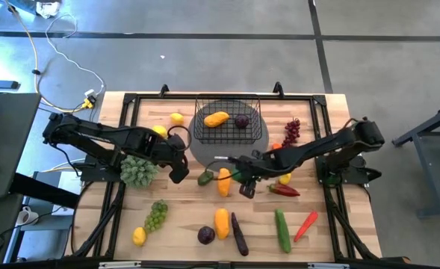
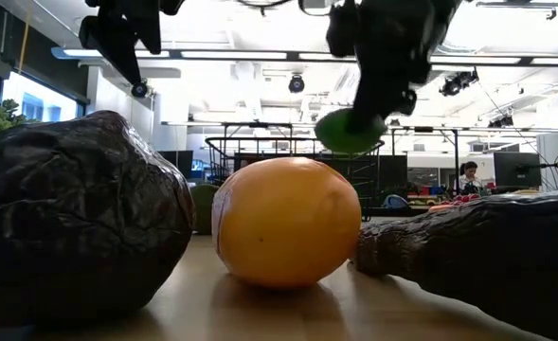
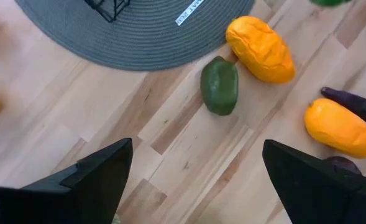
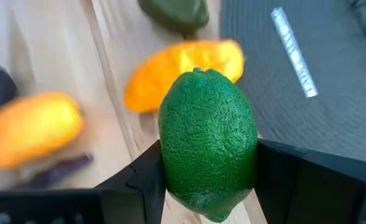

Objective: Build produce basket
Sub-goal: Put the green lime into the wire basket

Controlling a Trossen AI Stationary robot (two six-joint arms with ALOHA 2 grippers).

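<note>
A: Produce status, left to right?

B: Green grape bunch [image 1: 138, 171] lies further down the table than the left gripper [image 1: 179, 168], whose fingers stand spread and empty. The right gripper [image 4: 210, 171] pinches a green lime [image 4: 209, 142] across its middle, lifted above the table [image 1: 182, 217] just short of the basket [image 1: 227, 119].

A: Handling?

B: Probably light, rigid, pebbled skin; rounded sides could slip, so grip the widest girth.

A: Markings?

B: A white label [image 4: 292, 51] on the grey mat [image 3: 139, 37]; unreadable.

Green lime [image 4: 209, 144], black wire basket [image 1: 228, 119]
</note>
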